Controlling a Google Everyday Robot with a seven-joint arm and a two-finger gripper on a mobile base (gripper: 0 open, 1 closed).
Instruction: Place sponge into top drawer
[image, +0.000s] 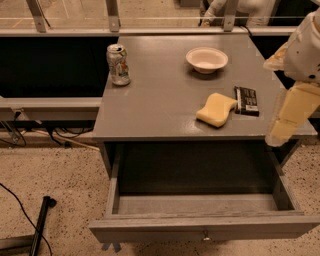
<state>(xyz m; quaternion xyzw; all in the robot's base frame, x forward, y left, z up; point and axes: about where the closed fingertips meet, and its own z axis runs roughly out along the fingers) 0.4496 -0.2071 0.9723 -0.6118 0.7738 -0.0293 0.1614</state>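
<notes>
Camera view: 1 sponge (216, 109), 1 can (118, 64), 1 bowl (206, 59), 1 open top drawer (150, 232); pincer (290, 116) rt, grip unclear.

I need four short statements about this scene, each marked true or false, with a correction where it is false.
1. The sponge lies on the cabinet top, beside the black packet. True.
2. The top drawer is shut. False: it is pulled open.
3. The gripper holds the sponge. False: it is at the cabinet's right edge, apart from the sponge.
4. The can stands upright. True.
</notes>
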